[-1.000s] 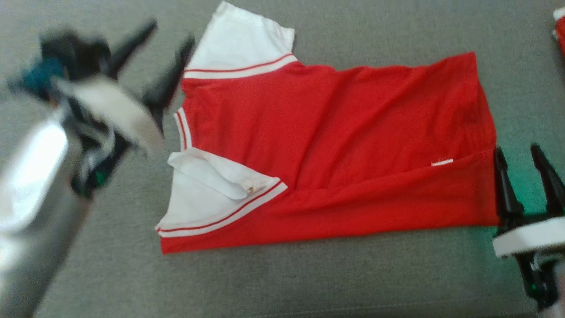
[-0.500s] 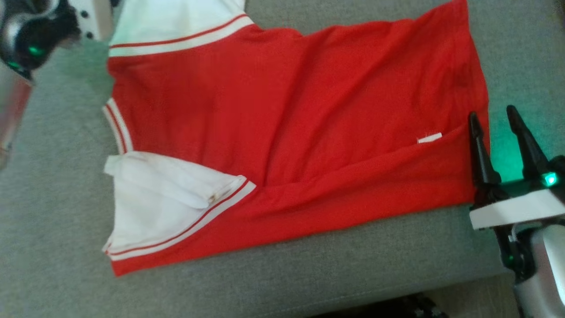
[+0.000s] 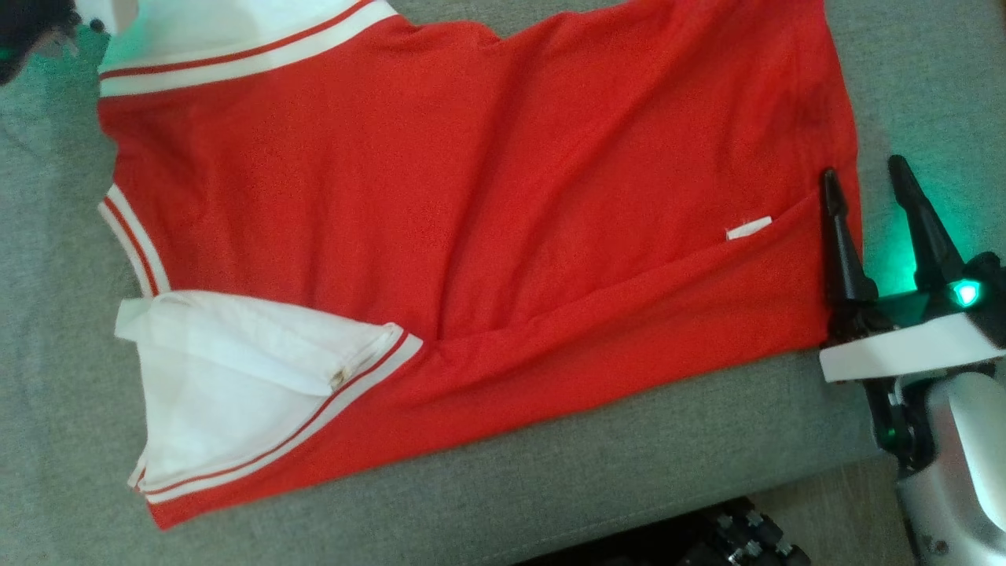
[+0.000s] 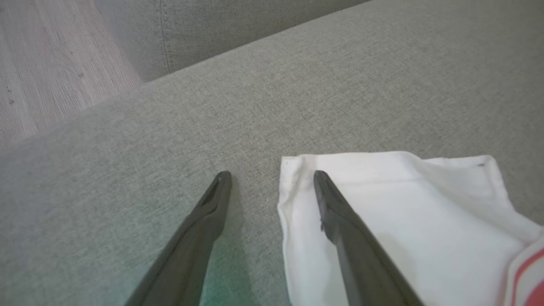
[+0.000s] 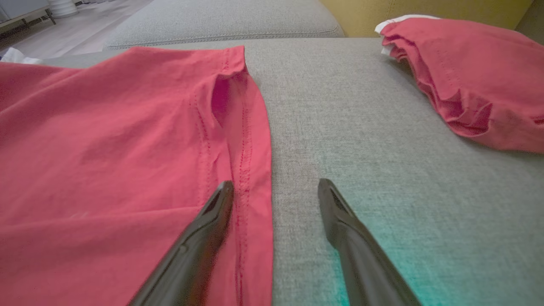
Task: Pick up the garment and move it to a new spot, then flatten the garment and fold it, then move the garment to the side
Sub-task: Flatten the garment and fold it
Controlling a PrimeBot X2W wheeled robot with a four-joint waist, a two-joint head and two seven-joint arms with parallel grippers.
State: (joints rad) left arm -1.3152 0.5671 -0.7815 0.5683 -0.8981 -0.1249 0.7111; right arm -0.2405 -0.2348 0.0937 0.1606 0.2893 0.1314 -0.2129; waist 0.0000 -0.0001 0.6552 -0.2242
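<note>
right hand (image 3: 863, 169) is spread wide and holds nothing; left hand (image 4: 270, 174) is just as wide and empty.

the garment (image 3: 471, 196) is a red jersey t-shirt lying flat on the grey sofa seat (image 3: 550, 487), plain red side up, with no lettering in sight. its neck end lies toward the robot's left and its hem (image 5: 250, 140) toward the right. the near sleeve (image 3: 228, 393) is white, doubled over on itself, and edged with red and white stripes. the neckband (image 3: 134, 244) carries the same stripes. a long soft fold runs from that sleeve to the hem, with a small white label (image 3: 749, 228) beside it.

the right hand sits low at the hem's near corner, one finger over the stitched edge and the other over bare seat. the left hand is at the far sleeve, one finger over its white corner and the other over grey fabric; whether either touches cloth i cannot tell. a second red piece (image 5: 467, 76) lies well apart.
</note>
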